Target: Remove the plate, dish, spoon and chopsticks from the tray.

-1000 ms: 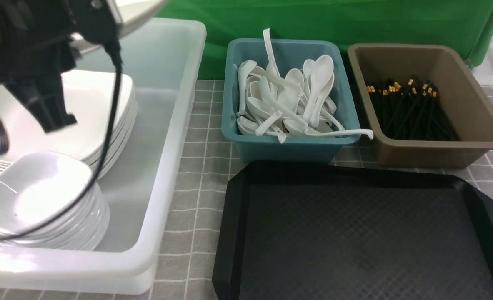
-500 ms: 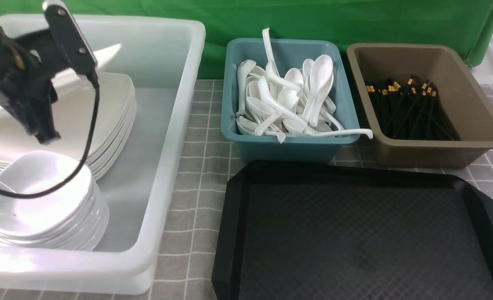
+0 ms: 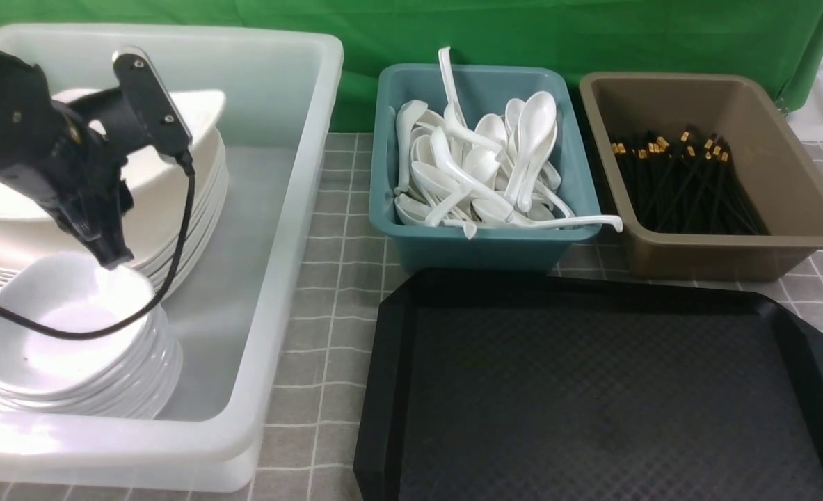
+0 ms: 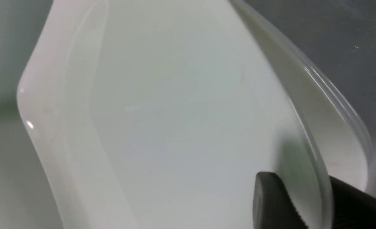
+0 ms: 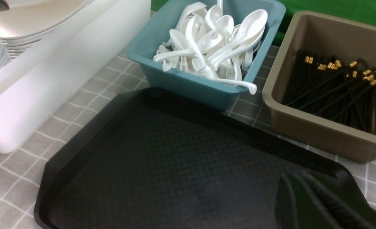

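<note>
Green cloth backs a bench laid with a grey checked cover (image 3: pixel 328 313). At the near right the black tray (image 3: pixel 383 390) lies bare, so the clearing looks to be at its last item: the plate (image 3: pixel 199 108). It sits tilted on top of the plate stack (image 3: pixel 206 202) in the white tub (image 3: pixel 314 139) at the left, its far corner raised off the plates beneath. The left end effector (image 4: pixel 308 184) has one finger on each side of the plate's rim. Whether they pinch it or stand loose about it cannot be told. The right end effector (image 5: pixel 294 190) hangs above the tray, pressed together and holding nothing.

Nearer in the white tub stand stacked dishes (image 3: pixel 70 348). Spoons (image 3: pixel 481 160) fill the teal tub (image 3: pixel 481 243) and chopsticks (image 3: pixel 689 188) lie in the brown tub (image 3: pixel 731 250), both beyond the tray.

The next move probably calls for spread fingers and a pull-back clear of the rim and of the dishes close by, so the plate drops flat without sliding off the stack. The plate is glossy white, square with rounded corners and a shallow raised rim, and likely slippery against its fellows.
</note>
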Controlling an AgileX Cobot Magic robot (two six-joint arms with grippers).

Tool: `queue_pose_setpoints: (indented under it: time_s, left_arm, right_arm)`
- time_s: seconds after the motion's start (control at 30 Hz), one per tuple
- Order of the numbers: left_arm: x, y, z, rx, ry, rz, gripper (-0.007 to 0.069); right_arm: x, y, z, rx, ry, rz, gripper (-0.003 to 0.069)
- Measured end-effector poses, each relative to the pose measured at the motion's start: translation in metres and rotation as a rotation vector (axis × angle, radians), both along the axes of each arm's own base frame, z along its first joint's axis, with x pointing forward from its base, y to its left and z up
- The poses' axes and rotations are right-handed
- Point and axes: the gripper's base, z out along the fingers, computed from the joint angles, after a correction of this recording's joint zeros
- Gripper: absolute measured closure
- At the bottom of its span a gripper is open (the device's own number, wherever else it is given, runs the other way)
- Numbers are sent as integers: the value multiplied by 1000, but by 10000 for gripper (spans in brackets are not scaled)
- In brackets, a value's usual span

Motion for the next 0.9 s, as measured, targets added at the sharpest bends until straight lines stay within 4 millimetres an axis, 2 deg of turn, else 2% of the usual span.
queue_pose_setpoints:
  time_s: [0.03,0.07,0.2,0.33,0.43,0.5,0.57,0.6,0.63,0.67,0.7,0.73,0.83,0.9]
  left_arm:
    - [0,0,0,0,0,0,376]
    - [-2,0,-1,-1,22,9,307]
    - [-11,1,15,-21,-5,20,144]
    - [-25,-1,40,-76,-82,33,67]
    - [-47,-4,73,-188,-188,60,55]
    - [-72,-9,104,-364,-286,108,99]
    - [-92,-11,124,-473,-352,128,153]
    - [-106,-14,134,-539,-391,129,212]
    - [-131,-17,149,-640,-446,115,314]
    - [-150,-19,156,-701,-479,94,379]
    - [-168,-22,159,-762,-514,65,475]
    - [-185,-23,160,-803,-548,34,535]
    - [-226,-23,148,-914,-653,-33,606]
    - [-236,-22,141,-944,-687,-39,613]
  right_arm:
    - [0,0,0,0,0,0,622]
    - [0,0,0,0,0,0,622]
    - [0,0,0,0,0,0,622]
    - [0,0,0,1,-1,0,617]
    - [0,0,1,3,-6,0,611]
    - [0,0,1,4,-8,1,608]
    - [0,0,1,4,-8,1,606]
    - [0,0,1,3,-7,1,605]
    - [0,0,0,3,-5,0,603]
    - [0,0,0,2,-3,0,602]
    - [0,0,0,2,-3,0,599]
    - [0,0,0,2,-3,0,596]
    - [0,0,0,1,-1,0,583]
    - [0,0,0,1,1,0,578]
